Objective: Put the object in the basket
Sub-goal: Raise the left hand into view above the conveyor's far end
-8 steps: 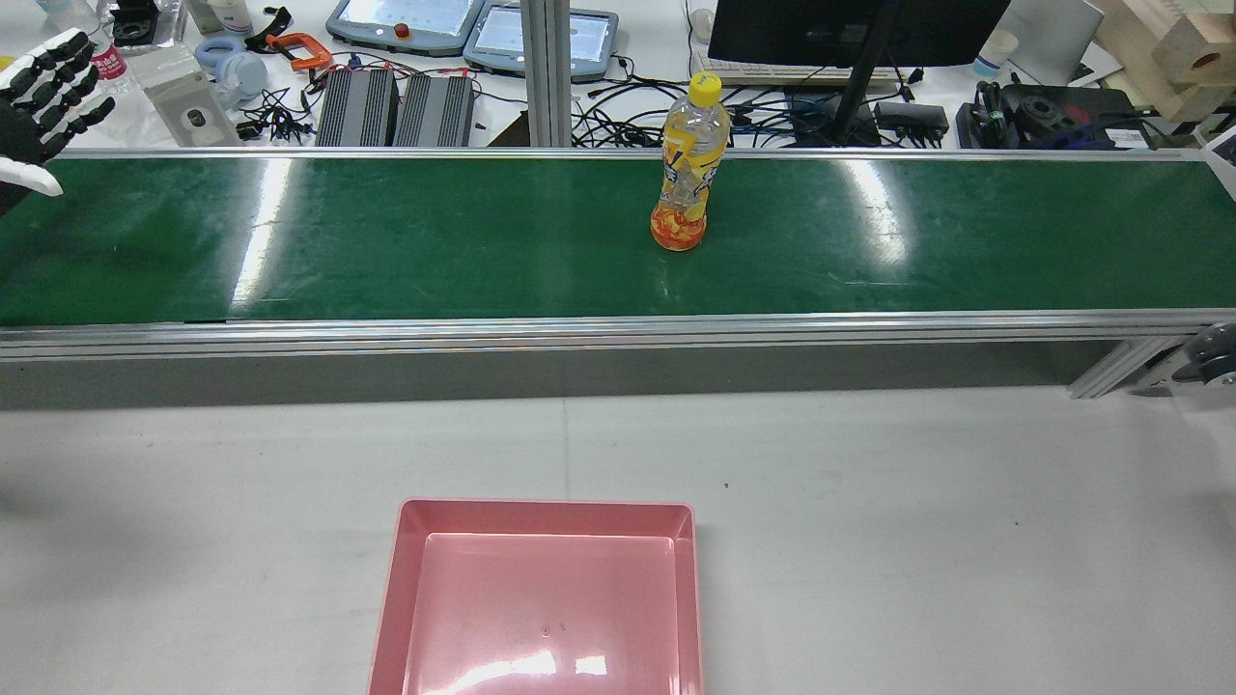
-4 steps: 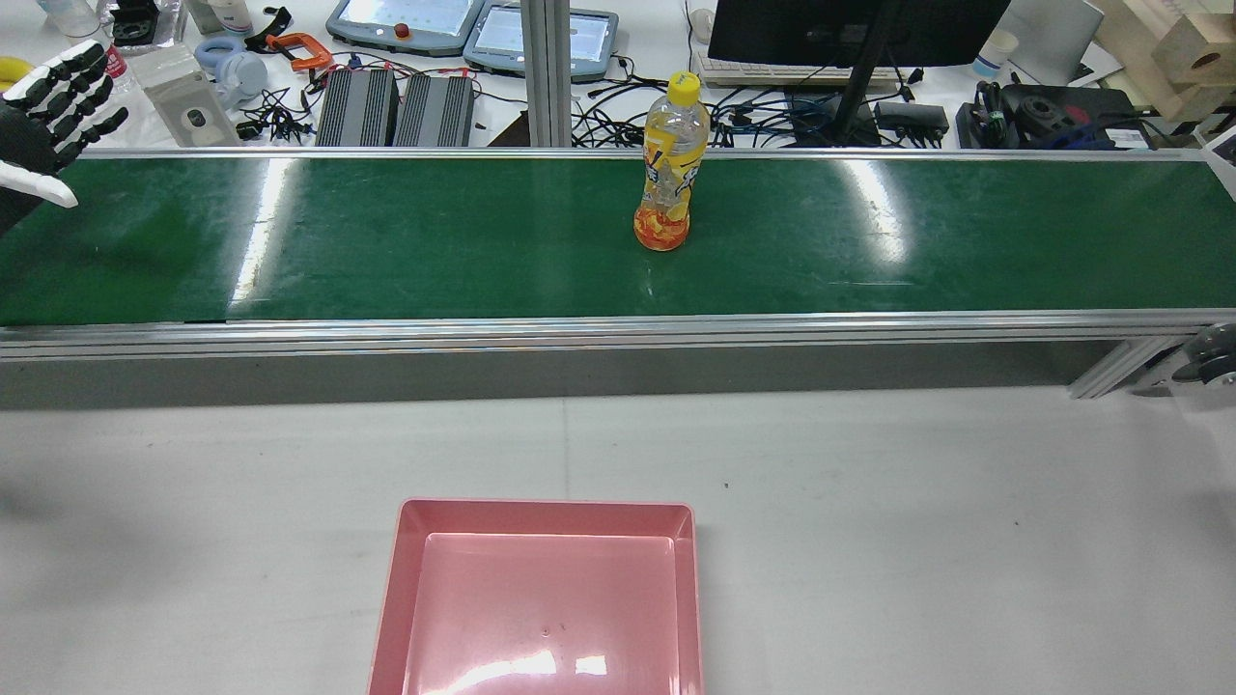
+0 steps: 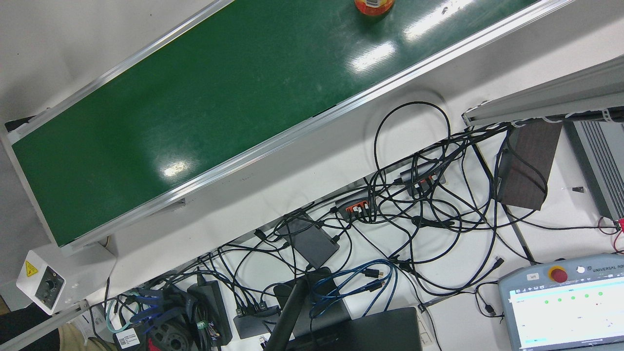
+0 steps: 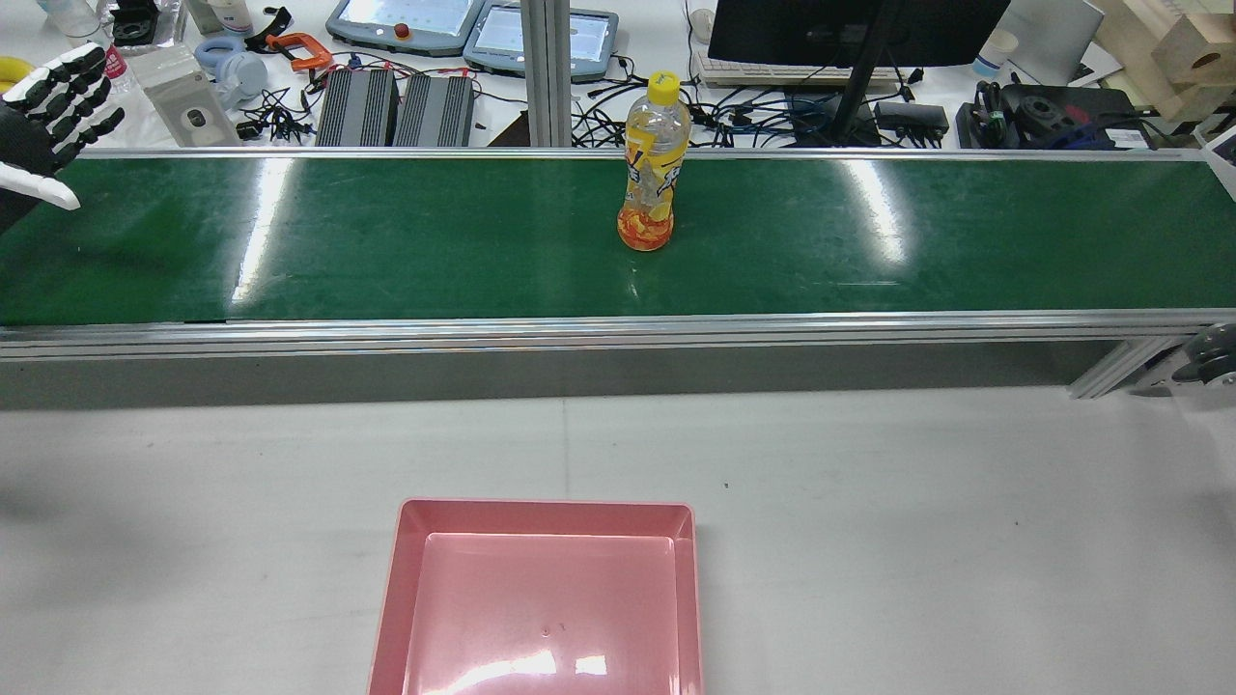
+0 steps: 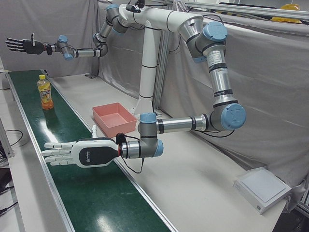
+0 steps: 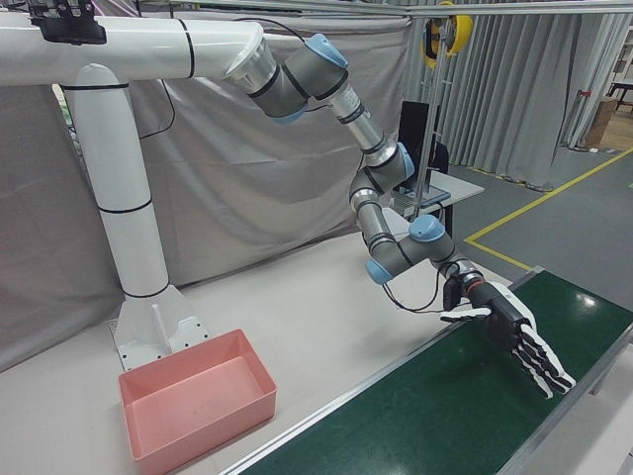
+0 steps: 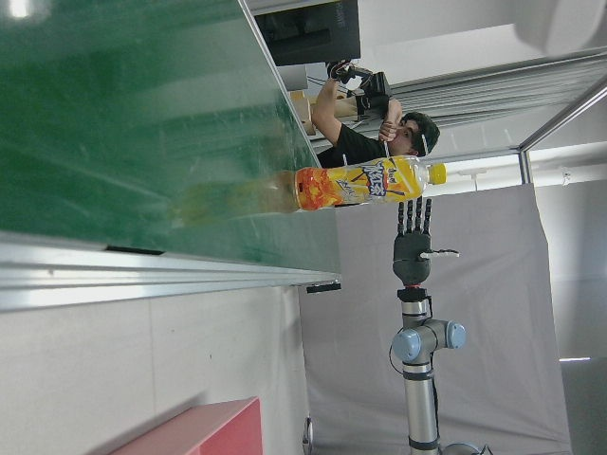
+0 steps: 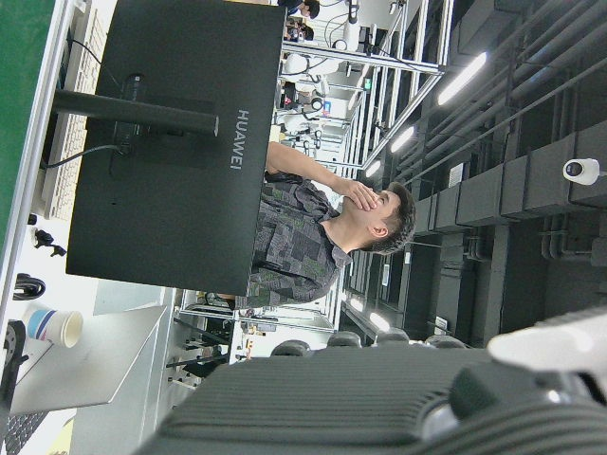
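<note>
Moved: bottle (image 4: pixel 654 165) has ridden left along the green belt (image 4: pixel 386 241); upright, mid-belt.
Left hand (image 4: pixel 43 125): empty, fingers spread, waiting over belt's far-left end.
Right hand (image 5: pixel 77 152): flat, released, holding nothing.
Basket (image 4: pixel 541 598): empty, near worktop.
Risk: mistimed grab topples the moving bottle.

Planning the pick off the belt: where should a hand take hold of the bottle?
Wrap the bottle around its narrow waist, approaching sideways with the open left hand. It stands upright on the green belt, free all round.
</note>
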Controlling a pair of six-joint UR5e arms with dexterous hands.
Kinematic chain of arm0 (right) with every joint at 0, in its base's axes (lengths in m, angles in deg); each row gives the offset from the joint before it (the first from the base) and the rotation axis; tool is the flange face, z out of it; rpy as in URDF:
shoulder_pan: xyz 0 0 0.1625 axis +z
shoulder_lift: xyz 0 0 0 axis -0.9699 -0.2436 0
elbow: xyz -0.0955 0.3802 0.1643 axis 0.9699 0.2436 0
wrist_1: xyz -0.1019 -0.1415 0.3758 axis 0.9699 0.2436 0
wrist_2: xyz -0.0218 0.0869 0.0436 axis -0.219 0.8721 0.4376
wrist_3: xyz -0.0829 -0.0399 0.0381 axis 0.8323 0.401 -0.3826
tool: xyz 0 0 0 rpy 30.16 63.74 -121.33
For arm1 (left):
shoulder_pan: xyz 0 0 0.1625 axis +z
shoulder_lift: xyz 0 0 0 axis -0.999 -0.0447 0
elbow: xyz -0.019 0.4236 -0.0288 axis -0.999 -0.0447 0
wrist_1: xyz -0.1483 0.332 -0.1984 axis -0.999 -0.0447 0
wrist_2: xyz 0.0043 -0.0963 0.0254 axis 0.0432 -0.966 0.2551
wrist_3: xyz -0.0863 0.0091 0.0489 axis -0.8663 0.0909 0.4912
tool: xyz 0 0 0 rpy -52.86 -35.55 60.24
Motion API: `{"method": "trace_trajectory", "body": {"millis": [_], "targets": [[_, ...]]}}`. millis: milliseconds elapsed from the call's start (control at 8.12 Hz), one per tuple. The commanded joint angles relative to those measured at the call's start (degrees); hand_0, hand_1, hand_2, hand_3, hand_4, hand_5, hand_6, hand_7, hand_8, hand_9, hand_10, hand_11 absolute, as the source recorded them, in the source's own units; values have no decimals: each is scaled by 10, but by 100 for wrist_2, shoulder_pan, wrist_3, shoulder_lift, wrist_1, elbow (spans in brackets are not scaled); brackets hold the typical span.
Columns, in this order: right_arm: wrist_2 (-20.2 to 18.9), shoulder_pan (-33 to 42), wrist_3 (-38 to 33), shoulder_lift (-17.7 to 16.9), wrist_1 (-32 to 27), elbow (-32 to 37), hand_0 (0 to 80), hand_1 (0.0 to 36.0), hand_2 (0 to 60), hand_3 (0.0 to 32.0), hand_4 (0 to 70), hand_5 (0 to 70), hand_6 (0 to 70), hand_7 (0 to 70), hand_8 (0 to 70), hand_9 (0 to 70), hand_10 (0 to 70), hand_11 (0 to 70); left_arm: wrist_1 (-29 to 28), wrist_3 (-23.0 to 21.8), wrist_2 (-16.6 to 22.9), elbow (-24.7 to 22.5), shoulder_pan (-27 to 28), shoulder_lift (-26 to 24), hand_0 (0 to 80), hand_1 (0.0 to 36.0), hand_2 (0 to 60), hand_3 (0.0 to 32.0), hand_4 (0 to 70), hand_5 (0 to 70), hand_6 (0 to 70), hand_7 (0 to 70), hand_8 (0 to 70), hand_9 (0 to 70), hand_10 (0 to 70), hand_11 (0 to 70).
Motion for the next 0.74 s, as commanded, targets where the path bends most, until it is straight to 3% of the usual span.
{"method": "trace_trajectory", "body": {"millis": [0, 616], "targets": [[0, 0, 0, 0, -9, 0, 0, 0, 0, 0, 0, 0, 0, 0, 0, 0, 0, 0, -31, -10, -2, 5, -2, 0, 607, 97, 0, 0, 0, 92, 0, 0, 0, 0, 35, 73], [0, 0, 0, 0, 0, 0, 0, 0, 0, 0, 0, 0, 0, 0, 0, 0, 0, 0, -40, -28, -2, -4, -2, 0, 604, 96, 0, 0, 0, 79, 0, 0, 0, 0, 39, 79]]}}
